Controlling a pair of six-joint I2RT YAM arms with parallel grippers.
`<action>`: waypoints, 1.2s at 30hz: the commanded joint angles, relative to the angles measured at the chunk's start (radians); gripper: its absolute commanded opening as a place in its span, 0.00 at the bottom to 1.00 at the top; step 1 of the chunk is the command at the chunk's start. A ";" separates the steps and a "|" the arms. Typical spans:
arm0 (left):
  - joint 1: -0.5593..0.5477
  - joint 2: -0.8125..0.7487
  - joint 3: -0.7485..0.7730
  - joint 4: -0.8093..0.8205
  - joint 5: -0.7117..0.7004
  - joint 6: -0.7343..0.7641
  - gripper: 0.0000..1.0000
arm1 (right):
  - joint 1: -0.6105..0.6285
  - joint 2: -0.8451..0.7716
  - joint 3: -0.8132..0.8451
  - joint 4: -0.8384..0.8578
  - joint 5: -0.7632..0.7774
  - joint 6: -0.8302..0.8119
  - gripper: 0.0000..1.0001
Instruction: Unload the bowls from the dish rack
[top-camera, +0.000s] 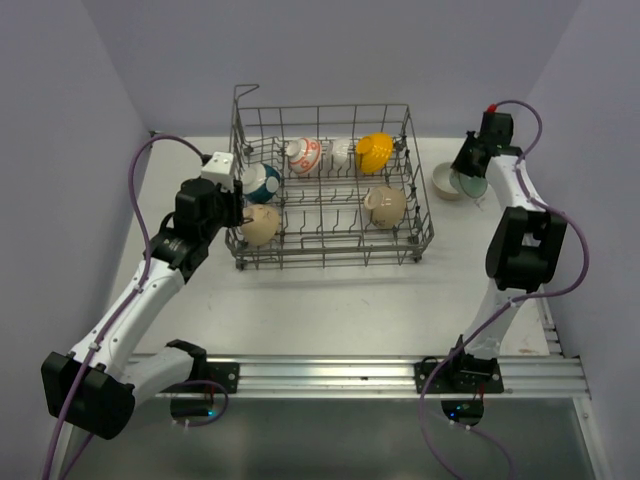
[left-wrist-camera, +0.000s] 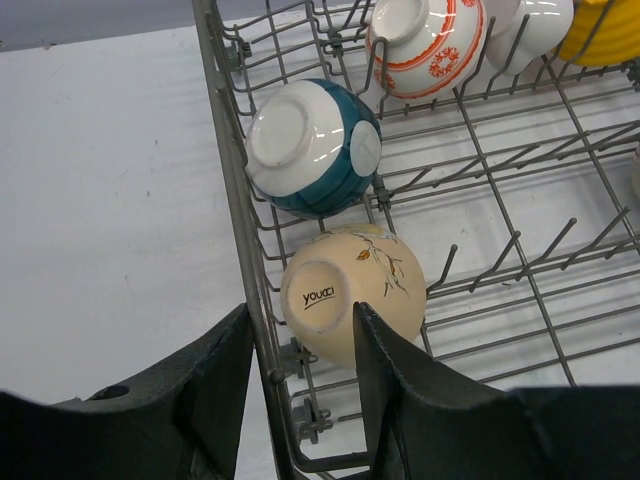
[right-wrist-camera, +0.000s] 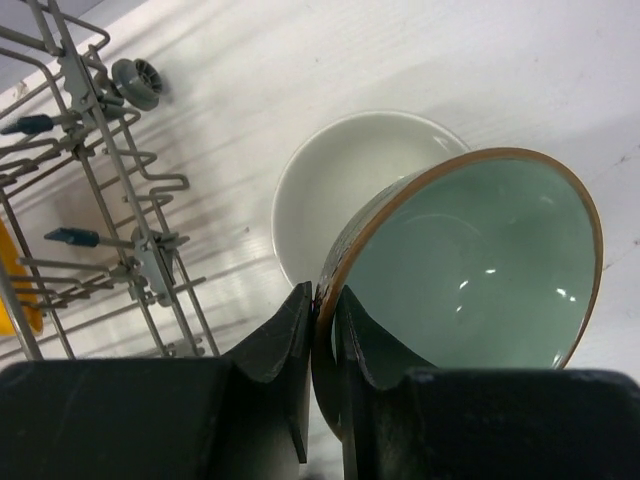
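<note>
The grey wire dish rack holds a white-teal bowl, a cream bowl, an orange-patterned bowl, a white bowl, a yellow bowl and a beige bowl. My left gripper is open, its jaws astride the rack's left wall, the right finger against the cream bowl. My right gripper is shut on the rim of a pale green bowl, held tilted over a white bowl on the table right of the rack.
The rack's raised wire loop stands at its back left corner. Purple walls close in on both sides. The white bowl on the table also shows in the top view, close to the rack's right wall.
</note>
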 joint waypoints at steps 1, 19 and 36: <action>-0.008 -0.019 0.024 0.005 0.016 -0.011 0.48 | 0.004 0.007 0.122 0.042 0.016 -0.046 0.00; -0.008 -0.020 0.027 0.003 0.046 -0.011 0.50 | 0.096 0.201 0.313 -0.132 0.076 -0.169 0.00; -0.008 -0.025 0.029 0.000 0.057 -0.014 0.54 | 0.122 0.223 0.277 -0.167 0.162 -0.192 0.47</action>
